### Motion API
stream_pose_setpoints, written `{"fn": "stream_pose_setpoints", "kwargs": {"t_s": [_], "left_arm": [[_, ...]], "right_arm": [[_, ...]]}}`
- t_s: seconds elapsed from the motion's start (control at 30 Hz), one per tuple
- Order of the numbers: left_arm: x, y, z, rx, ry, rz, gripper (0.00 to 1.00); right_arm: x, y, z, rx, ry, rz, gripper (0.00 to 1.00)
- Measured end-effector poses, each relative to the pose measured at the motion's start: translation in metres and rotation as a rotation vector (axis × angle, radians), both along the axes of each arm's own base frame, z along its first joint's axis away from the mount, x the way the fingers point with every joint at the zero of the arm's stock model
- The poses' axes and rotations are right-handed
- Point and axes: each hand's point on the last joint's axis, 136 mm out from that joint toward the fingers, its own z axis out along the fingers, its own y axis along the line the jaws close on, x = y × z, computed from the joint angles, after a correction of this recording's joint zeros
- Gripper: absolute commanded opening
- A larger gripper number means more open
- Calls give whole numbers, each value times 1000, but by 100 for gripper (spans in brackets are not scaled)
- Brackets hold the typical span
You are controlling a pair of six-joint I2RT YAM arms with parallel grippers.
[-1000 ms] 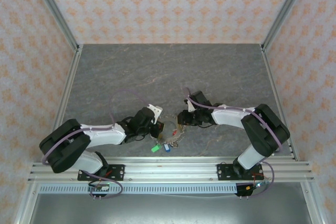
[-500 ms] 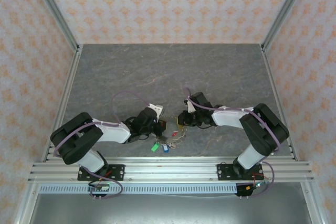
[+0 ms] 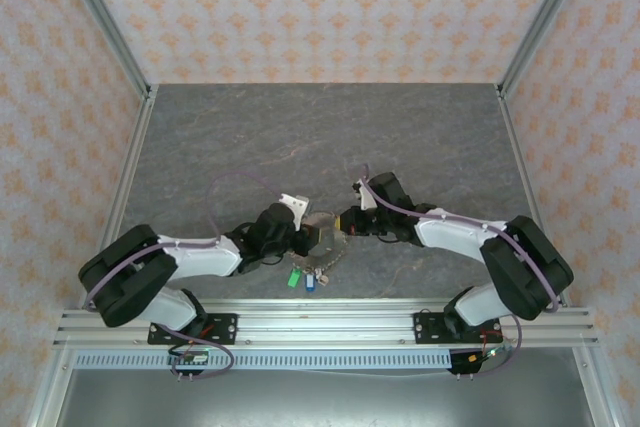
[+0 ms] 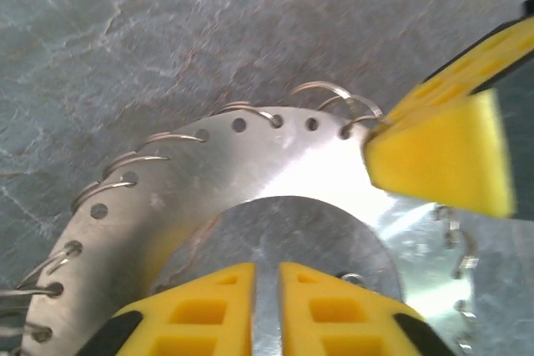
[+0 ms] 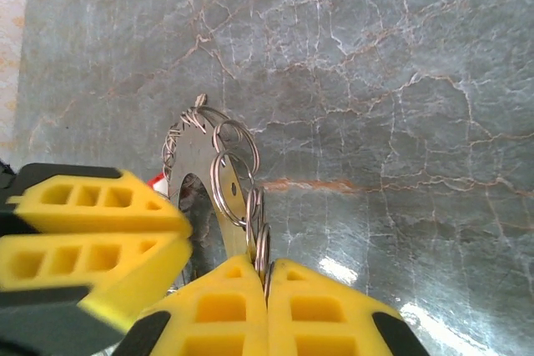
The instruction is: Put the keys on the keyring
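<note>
Left wrist shows me my left gripper point(image 4: 267, 285) nearly closed on the keyring point(image 4: 250, 152) at its inner edge, my right gripper point(image 5: 267, 277) pinching its rim; the top view shows 2 tagged keys point(image 3: 301, 280) lying just beside it on the table point(image 3: 300, 137).

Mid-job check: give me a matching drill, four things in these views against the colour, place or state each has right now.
Things:
1 keyring
2 left gripper
3 green tag
4 table

Descriptions:
A grey, veined
B beside the blue tag, near the arm bases
C silver, punched with holes
D jaws nearly closed at the keyring

Pairs: 1-C, 2-D, 3-B, 4-A
</note>
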Motion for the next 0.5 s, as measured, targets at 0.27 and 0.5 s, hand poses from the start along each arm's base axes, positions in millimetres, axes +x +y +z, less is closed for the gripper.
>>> {"fn": "stream_pose_setpoints", "kwargs": {"t_s": [0.27,0.5], "left_arm": [[-20,-9,37,-62,-75,-122,37],[-48,-24,11,26,-20,-246,43]], "right_arm": [[1,-1,0,-3,1,-12,0],[2,1,4,9,11,-23,0]]}}
